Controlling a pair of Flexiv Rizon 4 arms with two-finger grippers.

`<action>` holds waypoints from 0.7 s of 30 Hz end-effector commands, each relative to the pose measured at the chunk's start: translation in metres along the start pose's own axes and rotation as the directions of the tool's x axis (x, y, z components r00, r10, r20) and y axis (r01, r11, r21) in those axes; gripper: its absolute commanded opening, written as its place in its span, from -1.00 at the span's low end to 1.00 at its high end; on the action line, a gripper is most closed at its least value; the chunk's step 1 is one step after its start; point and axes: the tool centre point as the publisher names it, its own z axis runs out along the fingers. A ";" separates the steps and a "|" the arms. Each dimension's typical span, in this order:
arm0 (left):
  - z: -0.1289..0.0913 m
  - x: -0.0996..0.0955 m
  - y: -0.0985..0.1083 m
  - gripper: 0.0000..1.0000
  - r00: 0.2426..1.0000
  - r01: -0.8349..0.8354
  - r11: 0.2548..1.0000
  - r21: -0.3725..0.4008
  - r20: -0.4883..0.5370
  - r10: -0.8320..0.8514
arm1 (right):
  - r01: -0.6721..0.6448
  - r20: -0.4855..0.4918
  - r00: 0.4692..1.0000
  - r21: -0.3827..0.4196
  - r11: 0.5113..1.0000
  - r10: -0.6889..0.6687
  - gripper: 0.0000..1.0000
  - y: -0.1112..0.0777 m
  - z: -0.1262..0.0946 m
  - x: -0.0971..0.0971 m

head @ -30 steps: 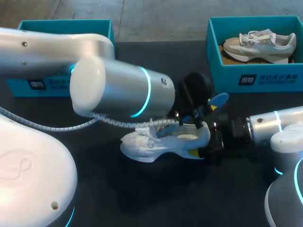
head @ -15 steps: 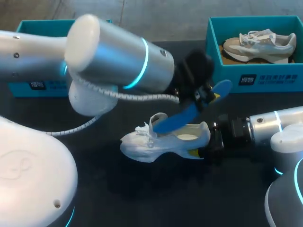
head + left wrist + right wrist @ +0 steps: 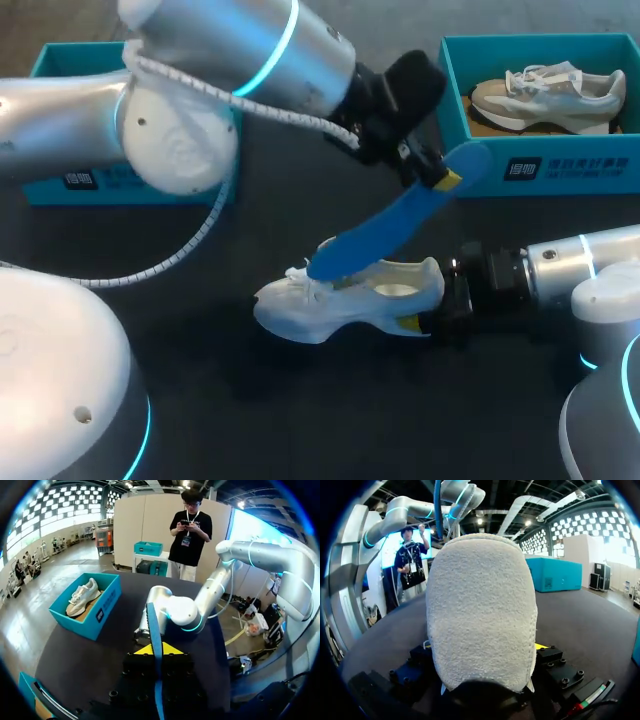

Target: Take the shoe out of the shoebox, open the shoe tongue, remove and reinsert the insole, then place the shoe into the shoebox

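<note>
My left gripper [image 3: 443, 178] was clamped on the insole [image 3: 385, 232], which slanted up from the shoe [image 3: 340, 300]. My right gripper [image 3: 425, 322] was closed on its heel.

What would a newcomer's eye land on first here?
The blue insole, held up at a slant by the left gripper, its lower end at the laces of the white shoe in mid-table. The right gripper grips that shoe's heel. A second shoe lies in the teal shoebox at the far right.
</note>
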 end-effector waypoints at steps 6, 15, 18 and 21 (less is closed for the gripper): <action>-0.039 0.010 0.011 -1.00 0.997 -0.026 0.995 0.095 -0.075 0.033 | 0.000 0.002 1.000 0.002 1.000 0.000 -1.00 0.001 0.000 0.000; -0.068 0.020 0.002 -1.00 0.985 -0.018 0.986 0.166 -0.166 0.046 | 0.000 0.002 1.000 0.002 1.000 0.000 -1.00 0.001 0.000 0.000; -0.077 0.023 -0.004 -1.00 0.984 -0.017 0.981 0.191 -0.171 0.050 | 0.000 0.002 1.000 0.002 1.000 0.000 -1.00 0.001 0.000 0.000; -0.086 0.023 -0.012 -1.00 0.984 0.000 0.975 0.223 -0.171 0.039 | 0.000 0.002 1.000 0.002 1.000 0.000 -1.00 0.001 0.000 0.000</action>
